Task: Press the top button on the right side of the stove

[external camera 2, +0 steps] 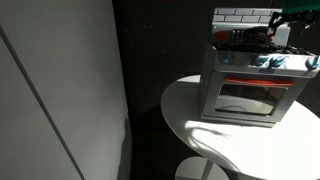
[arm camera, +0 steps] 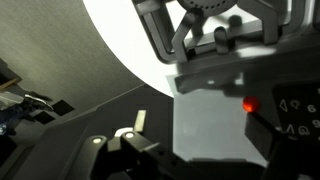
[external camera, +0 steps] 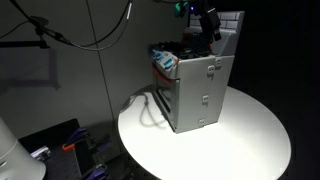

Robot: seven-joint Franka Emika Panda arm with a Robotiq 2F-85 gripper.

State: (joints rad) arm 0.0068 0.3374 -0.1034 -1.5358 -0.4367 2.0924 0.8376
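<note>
The stove point(external camera: 200, 95) has matt grey sides, like painted wood or plastic; the small fittings point(external camera: 212, 68) on its side shine a little, like metal; its back wall point(external camera 2: 240, 14) is white with a printed brick pattern; the oven window point(external camera 2: 248, 98) looks glossy and reflects light. The table point(external camera: 250, 135) is white and smooth, with a soft sheen; the gripper point(arm camera: 222, 45) seems to be grey metal and black plastic, with bright glints on the edges; the floor point(arm camera: 60, 60) looks like rough grey carpet; the wall panel point(external camera 2: 60, 90) is smooth and matt.
</note>
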